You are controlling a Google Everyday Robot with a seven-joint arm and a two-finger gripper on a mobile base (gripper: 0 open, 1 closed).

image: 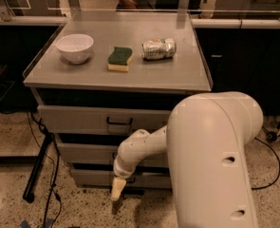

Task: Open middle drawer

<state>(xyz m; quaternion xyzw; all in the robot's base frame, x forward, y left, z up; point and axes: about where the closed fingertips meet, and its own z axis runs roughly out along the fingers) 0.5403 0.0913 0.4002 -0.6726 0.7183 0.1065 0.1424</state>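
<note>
Second of three flat grey metal fronts under the desk (pixel 182 75): the middle drawer (pixel 85 153), wide and shallow, with its small black centre pull mostly hidden behind the arm's rounded wrist. Above it, the top drawer (pixel 73 119), with a black bar handle (pixel 119 123); below it, the bottom drawer (pixel 89 177). Hanging low before the bottom drawer's lower edge, below and apart from the middle drawer: the gripper (pixel 116 189), seen as one cream, tapered wedge pointing down at the speckled floor (pixel 11 208); spread or pressed together, cannot tell. Behind it, the smooth, bulbous off-white arm (pixel 215 165), filling the lower right. On the matte grey desk, in a row: a round white bowl (pixel 75 47), a rectangular sponge (pixel 119 58), green on top and yellow beneath, and a dented silver can (pixel 158 48) lying on its side.
</note>
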